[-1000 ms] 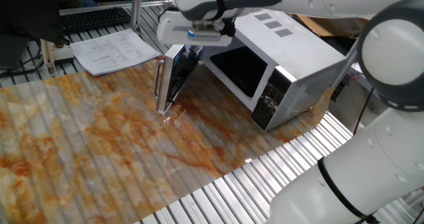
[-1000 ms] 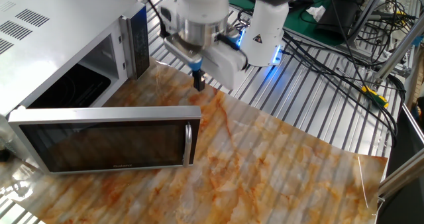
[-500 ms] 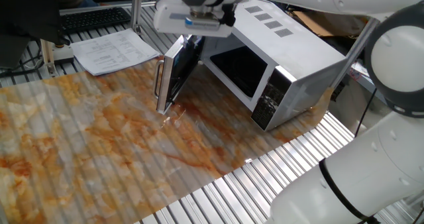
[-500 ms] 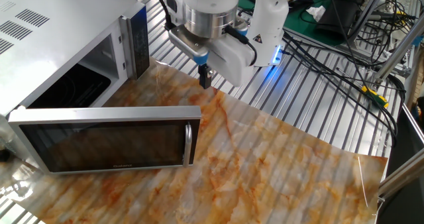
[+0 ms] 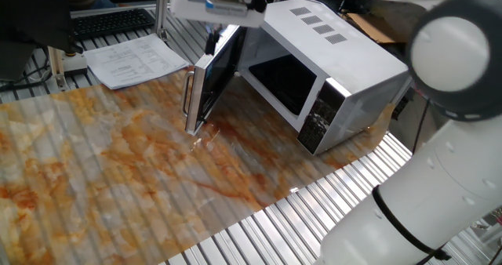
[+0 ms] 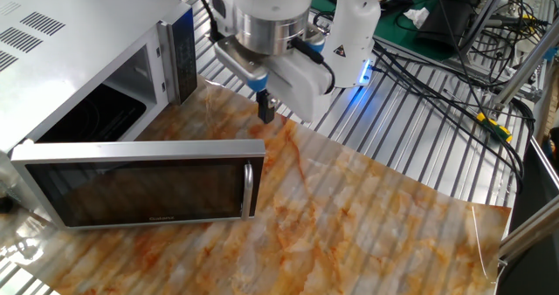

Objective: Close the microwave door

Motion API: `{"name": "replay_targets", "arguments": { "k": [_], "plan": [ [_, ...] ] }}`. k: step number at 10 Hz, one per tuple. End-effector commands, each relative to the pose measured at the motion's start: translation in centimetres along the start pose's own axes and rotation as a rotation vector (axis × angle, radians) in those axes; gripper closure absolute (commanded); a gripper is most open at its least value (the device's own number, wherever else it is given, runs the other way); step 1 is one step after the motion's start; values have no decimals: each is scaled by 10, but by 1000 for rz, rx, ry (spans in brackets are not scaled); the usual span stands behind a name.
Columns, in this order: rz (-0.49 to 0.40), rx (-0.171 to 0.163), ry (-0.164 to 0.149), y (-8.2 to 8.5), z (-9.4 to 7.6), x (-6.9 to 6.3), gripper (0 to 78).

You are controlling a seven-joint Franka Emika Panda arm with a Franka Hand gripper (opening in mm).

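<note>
From my station I read the microwave door (image 6: 140, 183) as nearest the other fixed camera: it stands wide open, swung out from the microwave (image 6: 83, 64) roughly square to the cavity opening, its lower edge over the marbled table covering (image 6: 367, 225); its vertical bar handle (image 6: 248, 188) sits at the free end. In one fixed view the same door (image 5: 213, 81) stands edge-on with the handle (image 5: 188, 99) facing the camera. The gripper (image 6: 265, 109) hangs beyond the door's free end, above the covering, apart from the door and clear of the handle; I see no contact. Its dark fingertips point straight down and appear pressed close together with nothing between them; in both fixed views the fingertips are visible below the gripper (image 5: 212, 39) housing. The arm descends from above, wrist vertical; the robot base (image 6: 349, 33) stands behind on the slatted metal table (image 6: 419, 147); cables (image 6: 454, 59) lie farther back.
</note>
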State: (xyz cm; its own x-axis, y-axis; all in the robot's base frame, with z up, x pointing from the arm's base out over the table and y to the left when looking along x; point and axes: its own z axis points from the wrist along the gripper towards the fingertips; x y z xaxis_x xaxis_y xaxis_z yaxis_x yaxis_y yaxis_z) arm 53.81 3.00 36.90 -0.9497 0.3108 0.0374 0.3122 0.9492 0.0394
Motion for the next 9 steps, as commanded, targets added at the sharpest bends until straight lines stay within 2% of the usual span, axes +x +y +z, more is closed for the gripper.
{"name": "replay_targets", "arguments": {
  "k": [1,5,9],
  "plan": [
    [16,-3,2,8,-7,-12,776],
    [52,-7,1,23,-4,-25,776],
    [88,-22,-7,31,11,-31,776]
  ]
}}
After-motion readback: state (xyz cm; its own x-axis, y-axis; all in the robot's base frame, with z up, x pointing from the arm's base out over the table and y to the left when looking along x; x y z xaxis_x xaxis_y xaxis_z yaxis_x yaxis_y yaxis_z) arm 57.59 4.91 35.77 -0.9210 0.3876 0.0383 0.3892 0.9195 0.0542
